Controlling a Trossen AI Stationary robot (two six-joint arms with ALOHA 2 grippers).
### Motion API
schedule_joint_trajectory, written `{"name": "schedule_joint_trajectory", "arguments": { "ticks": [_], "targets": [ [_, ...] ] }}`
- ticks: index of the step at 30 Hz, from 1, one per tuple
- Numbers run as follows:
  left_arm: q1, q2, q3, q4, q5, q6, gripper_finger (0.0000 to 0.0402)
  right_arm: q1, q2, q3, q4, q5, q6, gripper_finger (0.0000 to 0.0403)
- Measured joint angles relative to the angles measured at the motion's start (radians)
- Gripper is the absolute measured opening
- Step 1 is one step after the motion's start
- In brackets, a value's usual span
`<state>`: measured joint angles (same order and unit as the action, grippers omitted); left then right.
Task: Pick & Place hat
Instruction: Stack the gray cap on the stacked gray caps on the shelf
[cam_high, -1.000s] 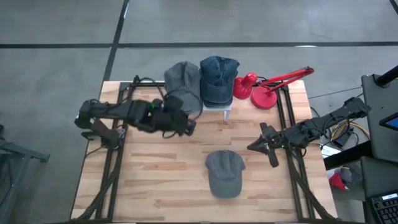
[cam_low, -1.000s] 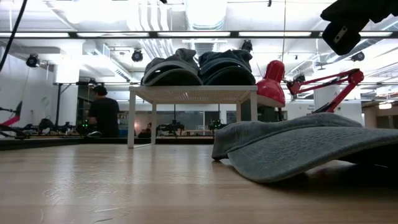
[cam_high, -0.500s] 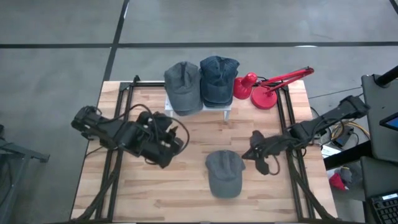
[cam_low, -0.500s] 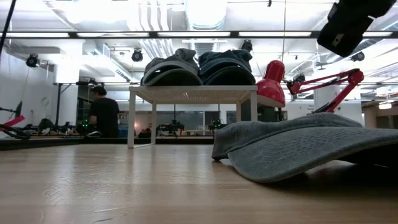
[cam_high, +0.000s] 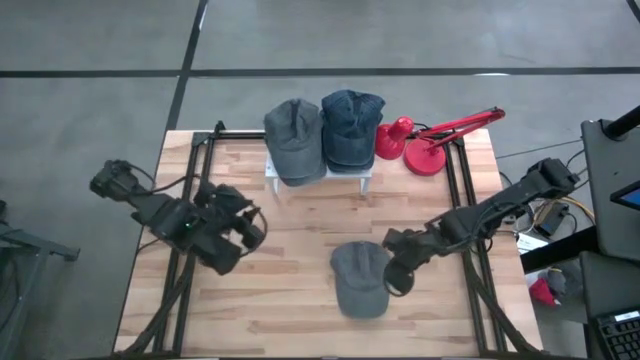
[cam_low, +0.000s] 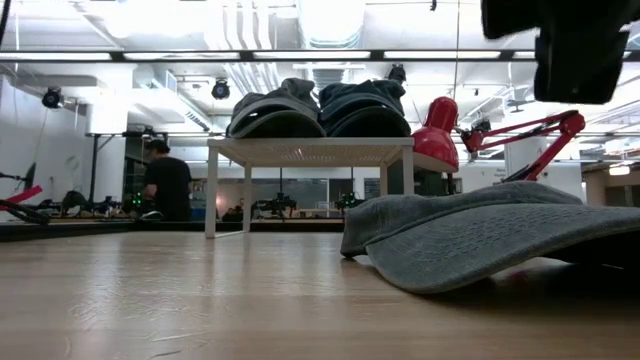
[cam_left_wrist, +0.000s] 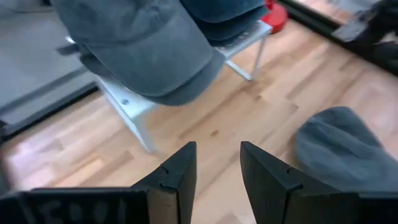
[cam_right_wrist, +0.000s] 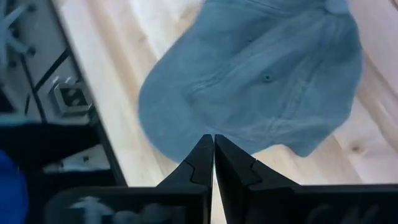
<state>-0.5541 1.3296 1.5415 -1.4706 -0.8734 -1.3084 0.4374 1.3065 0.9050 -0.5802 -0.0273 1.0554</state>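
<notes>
A grey hat (cam_high: 360, 280) lies crown up on the wooden table near its middle front; it also shows in the low view (cam_low: 490, 240) and the right wrist view (cam_right_wrist: 261, 81). My right gripper (cam_high: 393, 274) hangs shut above the hat's right edge, clear of it, and shows high in the low view (cam_low: 570, 50). My left gripper (cam_high: 248, 228) is open and empty over the table's left half, facing the rack. A grey hat (cam_high: 295, 138) and a blue hat (cam_high: 350, 128) rest on a small white rack (cam_high: 365, 176) at the back.
A red desk lamp (cam_high: 425, 140) stands at the back right beside the rack. Black frame rails (cam_high: 460, 190) run along both table sides. Bare wood lies between the rack and the lying hat (cam_left_wrist: 249, 106). A person sits in the room behind (cam_low: 165, 180).
My left gripper has drawn back from the rack toward the table's near left. My right gripper has gone from the right rail toward the table's left and near edge, to above the lying hat's right edge. The hats have not moved.
</notes>
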Motion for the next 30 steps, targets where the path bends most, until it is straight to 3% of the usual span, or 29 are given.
{"name": "schedule_joint_trajectory", "arguments": {
  "ticks": [7,14,20,30],
  "targets": [
    [-0.079,-0.187,-0.319,0.340,-0.010,0.097,0.0126,0.006,0.104,0.037,0.004,0.027,0.195,0.0013],
    [-0.105,-0.313,-0.549,0.589,-0.003,0.176,0.0126,0.008,0.146,0.085,0.000,0.031,0.265,0.0013],
    [-0.106,-0.373,-0.631,0.616,0.023,0.201,0.0126,0.009,0.147,0.079,-0.050,0.026,0.381,0.0013],
    [-0.107,-0.410,-0.666,0.627,0.023,0.280,0.0126,0.010,0.141,0.075,-0.074,0.016,0.440,0.0013]
  ]
}}
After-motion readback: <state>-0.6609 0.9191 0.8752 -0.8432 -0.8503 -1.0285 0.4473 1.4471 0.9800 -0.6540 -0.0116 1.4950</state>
